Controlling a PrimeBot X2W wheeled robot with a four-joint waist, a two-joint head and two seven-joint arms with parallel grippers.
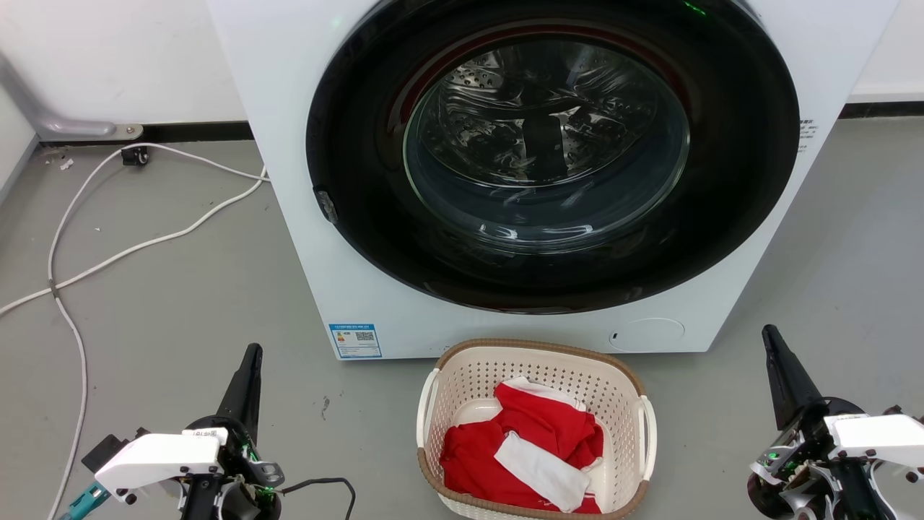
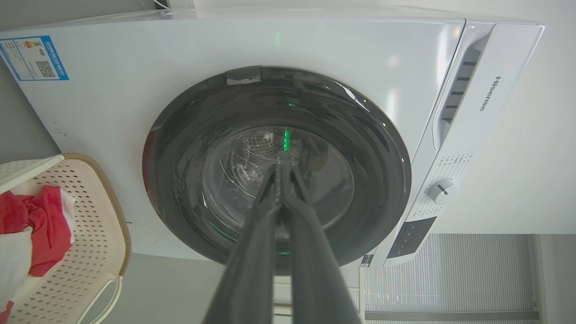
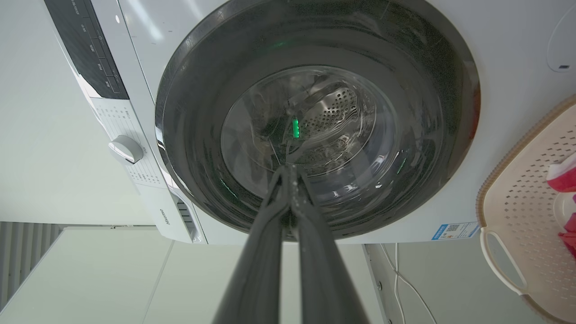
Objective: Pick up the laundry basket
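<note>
Laundry basket [image 1: 469,383], shown standing on the grey floor [image 1: 180,310] just in front of the lower front edge of the washing machine [image 1: 274,108] and loaded with red and white clothes [image 1: 534,440]. The left handle [image 1: 424,408] and the right handle [image 1: 652,430] are left exposed. The left claw [image 1: 253,354] and the right claw [image 1: 769,334] are seen well apart from the basket, one on each side, both clenched on nothing. The approach is judged to be the step in hand. A level lift is favoured if both claws are released, brought inward together and closed evenly on the handles, so that the load is not tipped.
</note>
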